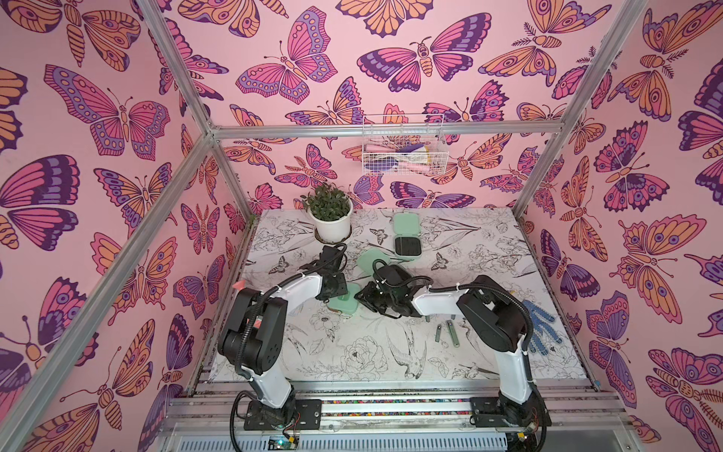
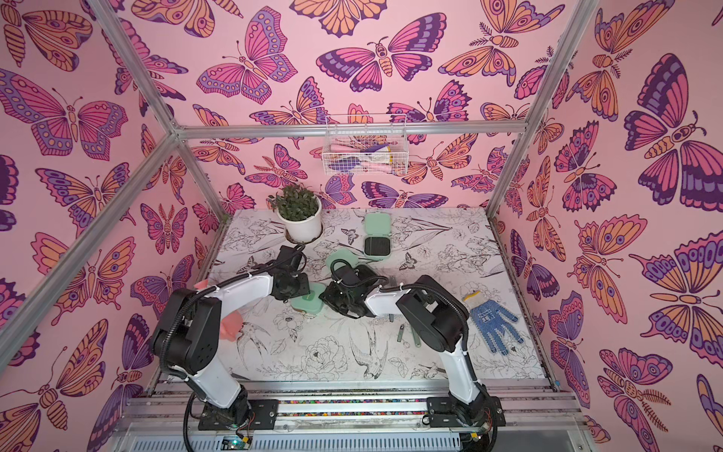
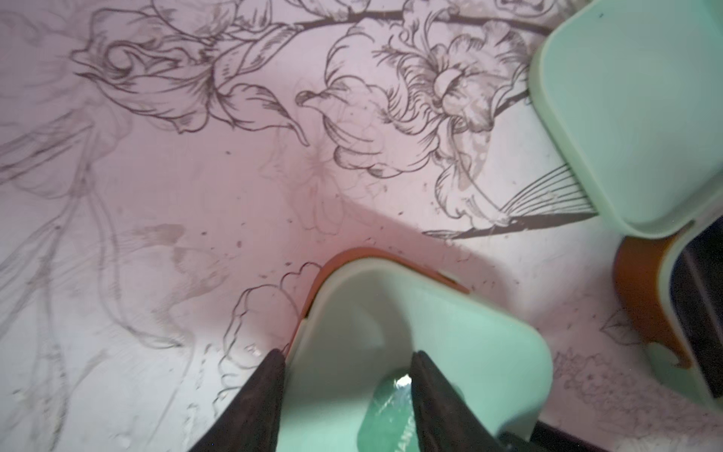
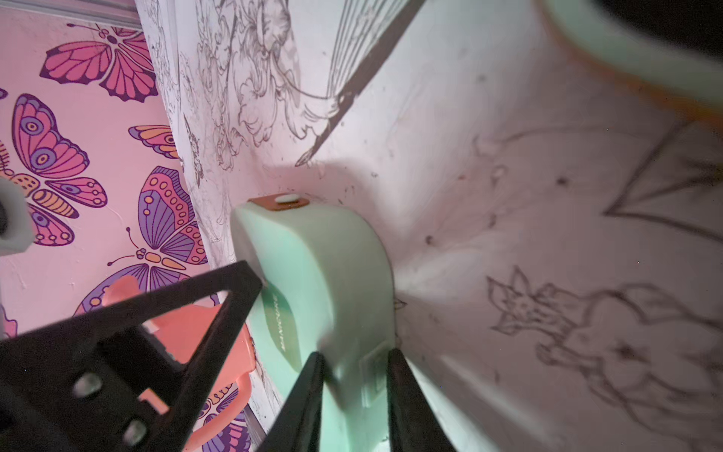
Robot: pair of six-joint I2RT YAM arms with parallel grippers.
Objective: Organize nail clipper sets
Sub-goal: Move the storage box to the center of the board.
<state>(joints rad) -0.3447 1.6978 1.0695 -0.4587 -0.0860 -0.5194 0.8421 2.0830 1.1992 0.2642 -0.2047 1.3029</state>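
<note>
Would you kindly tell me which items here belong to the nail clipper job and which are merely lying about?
Job: closed mint case; open mint case; half-hidden mint case; loose clippers.
Lying about: blue glove; potted plant; wire basket.

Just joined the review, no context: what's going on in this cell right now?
Both arms are on one closed mint-green case. The right gripper has its fingers around its edge, not yet closed. The left gripper has its fingers spread at the lid, and it is unclear whether they grip it. A second case lies open further back, a third case sits partly hidden just behind the grippers, and a few loose clippers lie unsorted to the robot's right.
</note>
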